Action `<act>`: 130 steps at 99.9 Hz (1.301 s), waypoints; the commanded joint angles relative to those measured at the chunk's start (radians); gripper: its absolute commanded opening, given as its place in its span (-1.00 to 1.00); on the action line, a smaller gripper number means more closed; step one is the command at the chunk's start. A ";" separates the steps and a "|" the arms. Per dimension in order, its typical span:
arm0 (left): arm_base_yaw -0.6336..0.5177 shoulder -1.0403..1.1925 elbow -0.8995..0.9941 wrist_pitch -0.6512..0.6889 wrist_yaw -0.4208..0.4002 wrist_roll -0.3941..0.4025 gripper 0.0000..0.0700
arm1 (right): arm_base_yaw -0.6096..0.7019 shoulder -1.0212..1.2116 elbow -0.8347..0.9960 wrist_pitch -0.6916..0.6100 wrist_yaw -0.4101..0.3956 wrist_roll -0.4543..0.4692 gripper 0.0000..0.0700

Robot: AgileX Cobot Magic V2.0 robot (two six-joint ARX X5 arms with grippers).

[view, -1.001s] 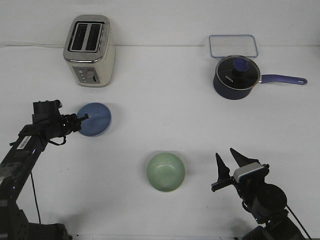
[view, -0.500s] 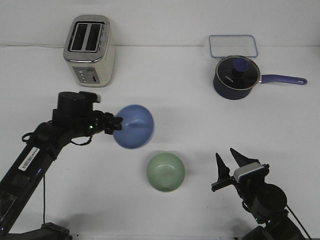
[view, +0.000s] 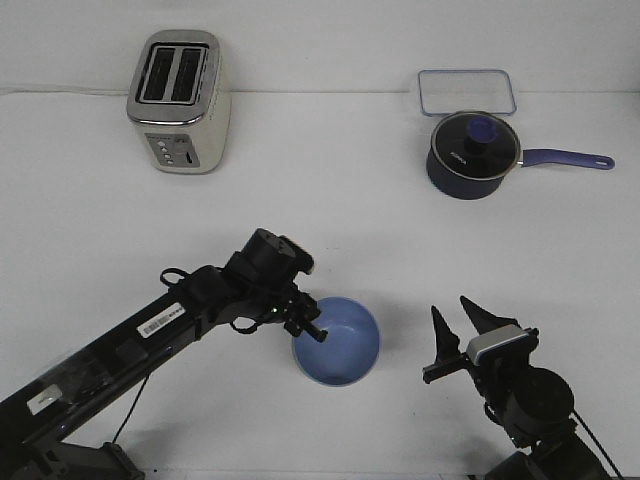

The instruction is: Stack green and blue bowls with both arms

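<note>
The blue bowl point(view: 340, 342) is a light periwinkle round bowl, now at the front middle of the table. My left gripper point(view: 310, 325) is shut on its left rim and holds it right over the spot where the green bowl stood. The green bowl is hidden beneath the blue bowl. I cannot tell whether the blue bowl rests in it or hovers just above. My right gripper point(view: 462, 325) is open and empty, to the right of the bowls, its fingers pointing up.
A cream toaster point(view: 180, 100) stands at the back left. A dark navy saucepan with a glass lid point(view: 474, 153) and a clear rectangular container point(view: 467, 91) stand at the back right.
My left arm has carried the blue bowl from the left side of the table rightward and forward, over the green bowl, which is now covered. The right arm has not moved.
</note>
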 commanded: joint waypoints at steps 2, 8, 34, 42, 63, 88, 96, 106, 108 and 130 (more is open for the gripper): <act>-0.013 0.038 0.014 -0.003 -0.023 0.032 -0.96 | 0.007 0.003 0.003 0.010 -0.003 0.007 -0.04; -0.016 0.061 0.014 -0.003 -0.023 0.037 -0.96 | 0.008 0.003 0.003 0.010 -0.003 0.007 -0.04; -0.016 0.085 0.014 0.016 -0.076 0.055 -0.96 | 0.008 0.003 0.003 0.010 -0.003 0.007 -0.04; -0.016 0.085 0.014 0.015 -0.079 0.064 -0.96 | 0.008 0.003 0.003 0.010 -0.003 0.007 -0.04; -0.015 0.081 0.014 0.018 -0.075 0.053 0.34 | 0.008 0.003 0.003 0.010 -0.003 0.007 -0.04; 0.093 -0.032 0.014 0.067 -0.132 0.052 0.42 | 0.007 0.003 0.003 0.011 0.008 0.007 -0.04; 0.154 -0.097 0.014 0.092 -0.183 0.058 0.42 | 0.007 0.003 0.003 0.025 0.016 0.007 -0.04; 0.242 -0.181 0.014 0.121 -0.245 0.069 0.40 | 0.007 0.003 0.006 0.050 0.054 0.007 -0.04; 0.261 -0.198 0.014 0.125 -0.255 0.070 0.40 | 0.006 0.003 0.009 0.052 0.066 0.007 -0.04; 0.460 -0.358 -0.007 0.120 -0.282 0.069 -0.30 | -0.034 0.020 0.089 0.029 0.113 -0.008 -0.15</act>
